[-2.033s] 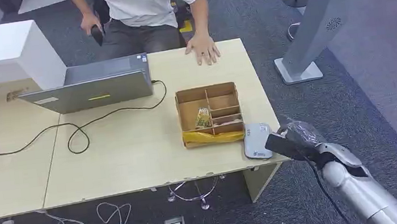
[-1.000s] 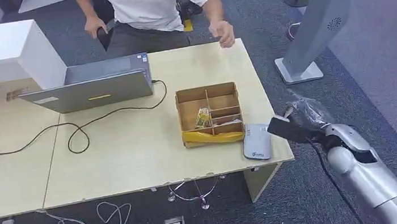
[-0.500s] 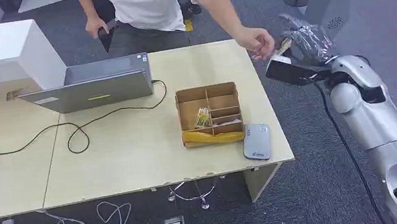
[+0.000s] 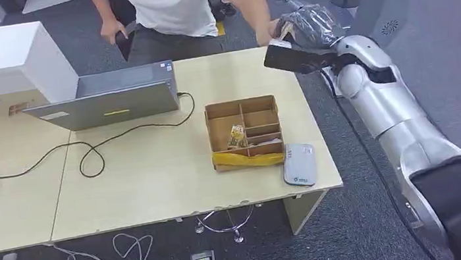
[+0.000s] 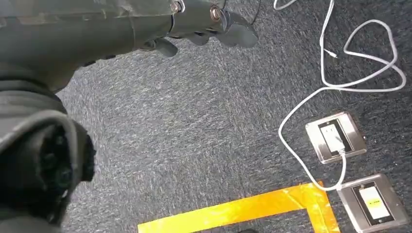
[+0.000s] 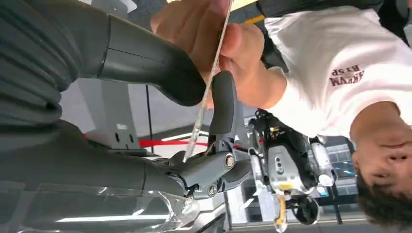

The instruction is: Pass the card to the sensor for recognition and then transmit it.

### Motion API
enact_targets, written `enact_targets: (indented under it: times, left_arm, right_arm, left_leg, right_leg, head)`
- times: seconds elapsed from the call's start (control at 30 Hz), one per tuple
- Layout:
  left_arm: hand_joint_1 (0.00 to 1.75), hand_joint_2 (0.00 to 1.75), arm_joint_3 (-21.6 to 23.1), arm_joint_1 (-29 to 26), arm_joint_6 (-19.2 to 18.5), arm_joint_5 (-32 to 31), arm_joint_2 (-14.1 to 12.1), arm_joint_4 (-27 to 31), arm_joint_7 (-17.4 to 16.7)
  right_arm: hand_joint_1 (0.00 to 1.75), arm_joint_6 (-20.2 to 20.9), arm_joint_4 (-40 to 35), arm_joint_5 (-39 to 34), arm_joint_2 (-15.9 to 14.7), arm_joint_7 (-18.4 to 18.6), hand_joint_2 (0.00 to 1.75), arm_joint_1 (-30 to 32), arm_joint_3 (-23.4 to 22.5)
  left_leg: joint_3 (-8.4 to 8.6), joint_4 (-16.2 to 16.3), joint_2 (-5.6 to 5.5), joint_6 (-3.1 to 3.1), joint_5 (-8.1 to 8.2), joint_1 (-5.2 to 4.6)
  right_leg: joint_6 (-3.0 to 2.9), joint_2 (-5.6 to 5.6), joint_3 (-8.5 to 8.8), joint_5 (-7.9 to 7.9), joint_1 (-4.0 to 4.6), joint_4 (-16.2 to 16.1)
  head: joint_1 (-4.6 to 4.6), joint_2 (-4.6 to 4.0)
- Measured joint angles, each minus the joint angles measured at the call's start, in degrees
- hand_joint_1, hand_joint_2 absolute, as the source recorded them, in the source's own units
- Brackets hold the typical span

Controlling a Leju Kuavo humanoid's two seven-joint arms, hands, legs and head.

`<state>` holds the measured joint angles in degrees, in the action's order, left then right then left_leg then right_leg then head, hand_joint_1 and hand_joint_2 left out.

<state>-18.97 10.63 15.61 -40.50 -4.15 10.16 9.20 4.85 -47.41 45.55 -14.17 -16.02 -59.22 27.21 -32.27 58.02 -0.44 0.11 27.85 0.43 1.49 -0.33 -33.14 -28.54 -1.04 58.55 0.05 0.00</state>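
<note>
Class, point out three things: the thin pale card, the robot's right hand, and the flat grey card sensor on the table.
Thin pale card (image 6: 206, 97), right wrist view, its edge.
Right hand (image 4: 308, 27), head view, its back.
Flat grey card sensor (image 4: 299, 164), head view, top face.

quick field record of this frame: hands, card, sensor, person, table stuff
right hand: raised past the table's far right corner, pinching the card
card: seen edge-on between thumb and finger; person's hand grips its other end
left hand: hangs over carpet, holds nothing, fingers loosely curled
sensor: grey pad at the table's near right corner, nothing on it
cardboard tray: beside the sensor, divided compartments
laptop: on the table's far side
stage: handover under way, card held by both
</note>
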Motion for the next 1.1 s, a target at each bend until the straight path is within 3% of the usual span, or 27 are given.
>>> enact_targets:
  times: [0.03, 0.07, 0.1, 0.4, 0.87, 0.97, 1.03, 1.1]
  left_arm:
    - [0.00, 0.00, 0.00, 0.00, 0.02, 0.15, -0.02, 0.00, 0.00]
    - [0.00, 0.00, 0.00, 0.01, 0.02, 0.24, -0.02, 0.00, 0.00]
    - [0.00, 0.00, 0.00, 0.02, 0.02, 0.24, -0.02, 0.00, 0.00]
    - [0.00, 0.00, 0.02, 0.00, 0.00, 0.24, -0.02, 0.00, -0.11]
    - [0.00, 0.00, 0.02, -0.12, 0.33, 0.63, -0.02, 0.00, -0.13]
    - [0.00, 0.00, 0.00, -0.48, 1.23, 1.55, 0.04, 0.00, -0.13]
    - [0.00, 0.00, 0.00, -0.86, 1.62, 2.08, 0.04, 0.00, -0.04]
    - [0.00, 0.00, 0.00, -1.54, 2.23, 2.40, 0.02, -0.02, 0.48]
  right_arm:
    - [1.27, -0.26, 0.86, 0.15, 0.65, -0.18, 1.75, -0.45, 0.13]
    - [0.21, -0.57, 1.93, 0.24, 1.21, -0.20, 1.75, -1.01, 0.44]
    - [0.00, -0.72, 3.00, 0.39, 1.85, -0.22, 1.75, -1.54, 0.68]
    - [0.00, -1.44, 10.56, 0.87, 5.28, -0.22, 1.75, -3.55, 2.82]
    - [0.00, -4.42, 15.43, -1.12, 6.33, -0.40, 1.75, -3.59, 3.76]
    - [0.00, -1.41, 14.67, -11.87, 6.32, -1.18, 1.75, -2.83, 2.97]
    - [0.00, 3.73, 11.47, -21.84, 6.22, 1.71, 1.75, -0.15, 1.46]
    - [0.00, 8.82, 3.63, -33.71, 5.08, 6.19, 1.75, 5.24, -0.21]
  left_leg:
    - [0.00, 0.00, 0.00, 0.00, 0.00, 0.00]
    - [0.01, 0.00, 0.00, 0.00, 0.00, 0.00]
    - [0.02, 0.00, 0.01, 0.00, 0.00, 0.00]
    - [0.03, 0.00, 0.00, -0.01, 0.00, 0.00]
    - [0.05, 0.01, 0.00, -0.01, 0.00, 0.00]
    - [0.10, 0.01, 0.02, -0.01, 0.00, 0.01]
    - [0.15, 0.01, 0.02, -0.01, 0.00, 0.04]
    - [0.15, 0.01, 0.01, -0.01, 0.01, 0.06]
  right_leg:
    - [0.00, 0.01, 0.00, 0.00, 0.00, 0.01]
    - [0.00, 0.02, 0.00, 0.00, 0.00, 0.00]
    - [0.00, 0.03, -0.01, 0.00, 0.00, 0.00]
    - [0.00, 0.01, -0.01, 0.00, 0.00, 0.00]
    - [0.00, 0.01, -0.01, 0.00, 0.00, -0.01]
    - [0.00, 0.04, 0.00, 0.00, 0.01, -0.02]
    - [0.00, 0.03, 0.04, 0.00, 0.06, -0.04]
    - [0.00, 0.02, 0.06, -0.01, 0.07, -0.06]
  head:
    - [-0.02, 0.00]
    - [0.02, 0.00]
    - [-0.05, 0.00]
    - [0.00, 0.00]
    - [-0.02, 0.00]
    - [0.00, 0.00]
    - [-0.02, 0.00]
    - [0.02, 0.00]
